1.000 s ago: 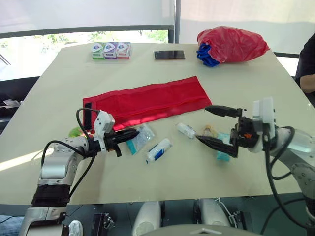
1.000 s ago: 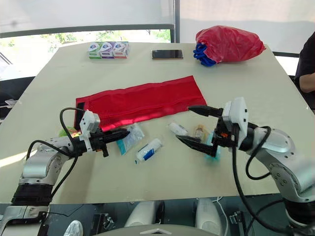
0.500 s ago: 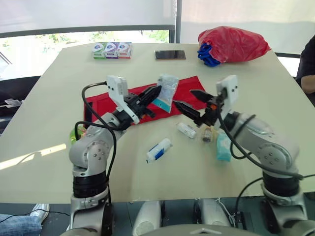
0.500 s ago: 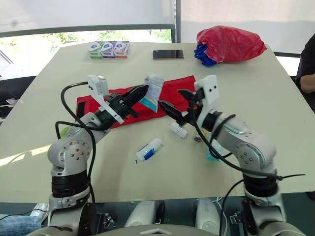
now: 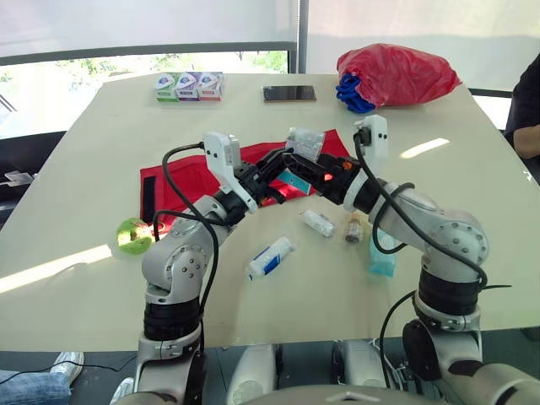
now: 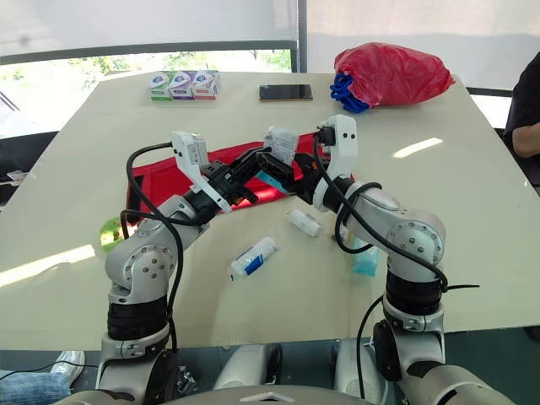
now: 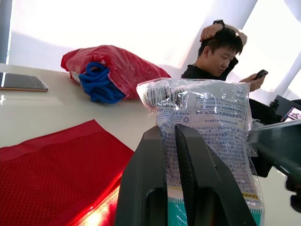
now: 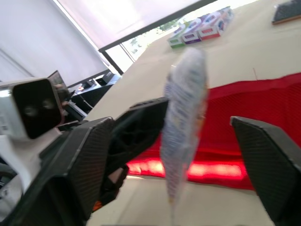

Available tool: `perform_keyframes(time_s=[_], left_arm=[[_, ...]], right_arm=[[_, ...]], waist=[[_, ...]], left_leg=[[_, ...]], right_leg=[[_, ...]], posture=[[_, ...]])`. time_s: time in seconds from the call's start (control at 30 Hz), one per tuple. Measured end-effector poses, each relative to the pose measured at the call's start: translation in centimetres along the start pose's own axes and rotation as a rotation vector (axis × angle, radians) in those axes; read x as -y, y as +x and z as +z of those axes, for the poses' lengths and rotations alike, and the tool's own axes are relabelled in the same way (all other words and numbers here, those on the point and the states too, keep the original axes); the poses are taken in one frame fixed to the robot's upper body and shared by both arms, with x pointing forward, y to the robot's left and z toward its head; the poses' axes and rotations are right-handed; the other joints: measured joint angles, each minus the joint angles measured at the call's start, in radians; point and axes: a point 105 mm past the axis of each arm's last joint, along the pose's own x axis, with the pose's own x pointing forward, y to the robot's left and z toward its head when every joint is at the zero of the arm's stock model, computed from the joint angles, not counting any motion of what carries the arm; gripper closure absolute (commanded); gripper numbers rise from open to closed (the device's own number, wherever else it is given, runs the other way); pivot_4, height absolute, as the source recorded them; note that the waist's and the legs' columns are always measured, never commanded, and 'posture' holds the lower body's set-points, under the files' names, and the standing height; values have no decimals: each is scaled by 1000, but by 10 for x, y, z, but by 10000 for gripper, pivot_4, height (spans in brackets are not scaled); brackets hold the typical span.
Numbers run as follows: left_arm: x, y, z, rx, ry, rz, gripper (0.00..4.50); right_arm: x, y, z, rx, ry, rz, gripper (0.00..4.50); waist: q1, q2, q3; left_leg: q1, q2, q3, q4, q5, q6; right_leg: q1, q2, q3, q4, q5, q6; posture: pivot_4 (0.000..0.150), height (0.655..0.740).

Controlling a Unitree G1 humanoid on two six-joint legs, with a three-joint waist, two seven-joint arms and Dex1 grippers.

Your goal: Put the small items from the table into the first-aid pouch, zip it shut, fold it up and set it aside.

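Note:
My left gripper (image 5: 283,159) is shut on a clear plastic packet (image 5: 302,142) with printed text and a teal strip, held up above the right part of the flat red mesh pouch (image 5: 181,181). My right gripper (image 8: 171,127) is open, one finger (image 8: 80,174) on each side of the packet (image 8: 183,117), not closed on it. In the left wrist view the two fingers (image 7: 150,188) pinch the packet (image 7: 207,127). On the table in front of the pouch lie a white tube (image 5: 272,257), a small white bottle (image 5: 319,223), a small vial (image 5: 353,228) and a teal packet (image 5: 381,253).
A green roll (image 5: 133,234) lies by the pouch's left end. At the far edge are three small tissue packs (image 5: 190,86), a phone (image 5: 289,93) and a red bag with a blue bundle (image 5: 396,74). A person (image 7: 221,52) sits beyond the table's right side.
My left gripper lifted the clear packet off the table and carried it up over the pouch. My right gripper moved across from the small items and now straddles the packet.

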Motion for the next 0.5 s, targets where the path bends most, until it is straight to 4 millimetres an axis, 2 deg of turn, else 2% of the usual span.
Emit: perform_keyframes(time_s=[0.03, 0.13, 0.2, 0.23, 0.5], left_arm=[[-1, 0, 0, 3, 6, 2, 45000], [-4, 0, -1, -2, 2, 5, 45000], [-4, 0, -3, -7, -1, 5, 45000], [-5, 0, -3, -8, -3, 5, 45000], [-4, -2, -5, -10, -14, -4, 45000]], right_arm=[[0, 0, 1, 2, -4, -4, 20957], [0, 0, 2, 2, -6, -7, 33054], [-1, 1, 1, -1, -3, 4, 43715], [-2, 1, 1, -2, -5, 6, 44975], [-1, 0, -1, -11, -11, 13, 44977]], waist=[[-1, 0, 0], [-1, 0, 0], [-1, 0, 0], [-1, 0, 0], [-1, 0, 0]], left_leg=[[0, 0, 0, 0, 0, 0], [0, 0, 0, 0, -1, 2], [0, 0, 0, 0, -2, 3], [0, 0, 0, 0, -2, 4], [0, 0, 0, 0, -2, 4]], right_leg=[[0, 0, 0, 0, 0, 0], [0, 0, 0, 0, 0, 0], [0, 0, 0, 0, 0, 0], [0, 0, 0, 0, 0, 0], [0, 0, 0, 0, 0, 0]], posture=[[1500, 7400], [1500, 7400], [1500, 7400], [1500, 7400], [1500, 7400]])
